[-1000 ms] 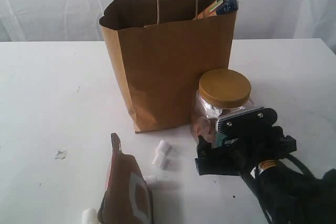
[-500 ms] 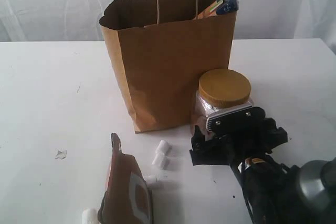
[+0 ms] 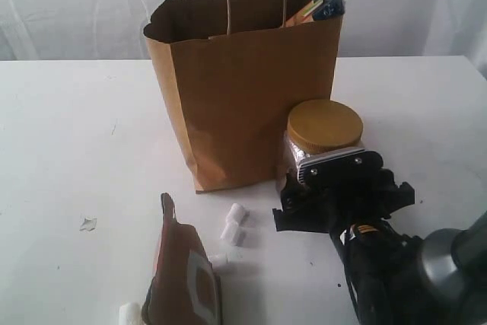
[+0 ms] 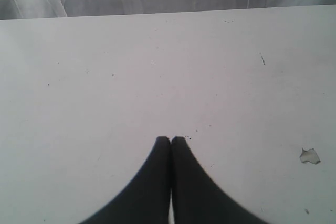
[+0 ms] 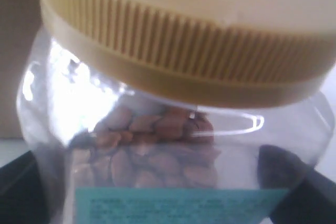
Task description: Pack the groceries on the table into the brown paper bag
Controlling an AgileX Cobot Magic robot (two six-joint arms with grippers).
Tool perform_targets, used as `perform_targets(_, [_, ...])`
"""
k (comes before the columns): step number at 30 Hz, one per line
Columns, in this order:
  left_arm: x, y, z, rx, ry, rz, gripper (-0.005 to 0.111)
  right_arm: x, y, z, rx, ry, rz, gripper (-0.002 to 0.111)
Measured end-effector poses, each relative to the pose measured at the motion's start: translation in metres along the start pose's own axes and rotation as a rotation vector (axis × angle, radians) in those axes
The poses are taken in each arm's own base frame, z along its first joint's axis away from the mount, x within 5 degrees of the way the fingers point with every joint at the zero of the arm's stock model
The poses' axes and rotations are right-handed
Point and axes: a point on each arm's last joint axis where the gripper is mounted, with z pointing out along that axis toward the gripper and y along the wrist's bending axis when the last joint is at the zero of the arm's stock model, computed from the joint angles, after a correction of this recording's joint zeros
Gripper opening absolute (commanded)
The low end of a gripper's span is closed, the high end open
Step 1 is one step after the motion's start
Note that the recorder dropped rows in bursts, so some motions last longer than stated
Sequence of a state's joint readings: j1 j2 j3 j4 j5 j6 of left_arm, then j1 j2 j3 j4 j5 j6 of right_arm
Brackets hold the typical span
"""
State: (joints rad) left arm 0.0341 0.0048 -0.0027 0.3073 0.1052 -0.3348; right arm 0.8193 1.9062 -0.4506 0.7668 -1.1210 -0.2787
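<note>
The clear jar stands upright on the counter, just beside the brown paper bag. It is rigid, smooth plastic part-filled with nuts, so probably fairly heavy and slippery. The body walls below the ribbed lid look best to hold (its overhang would check a slip). The right pincer straddles the jar with jaws wide and closed onto its sides. Only the right wrist view shows the nuts and the label; only the exterior view shows the bag clearly. The left pincer is closed and empty.
</note>
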Motion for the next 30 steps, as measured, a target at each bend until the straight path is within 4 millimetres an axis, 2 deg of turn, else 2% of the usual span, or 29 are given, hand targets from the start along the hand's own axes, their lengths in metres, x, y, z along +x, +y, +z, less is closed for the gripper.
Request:
perform_targets(5, [0.0000,0.0000,0.0000,0.000,0.000,0.000,0.000,0.0003,-0.0016,0.0000,0.018,0.003,0.009,0.025])
perform_targets(14, [0.0000,0.0000,0.0000,0.000,0.000,0.000,0.000,0.0004,-0.0019,0.0000,0.021,0.004,0.022,0.000])
perform_targets(30, [0.0000,0.0000,0.0000,0.000,0.000,0.000,0.000,-0.0070,-0.0034,-0.0046,0.014,0.048,0.083,0.000])
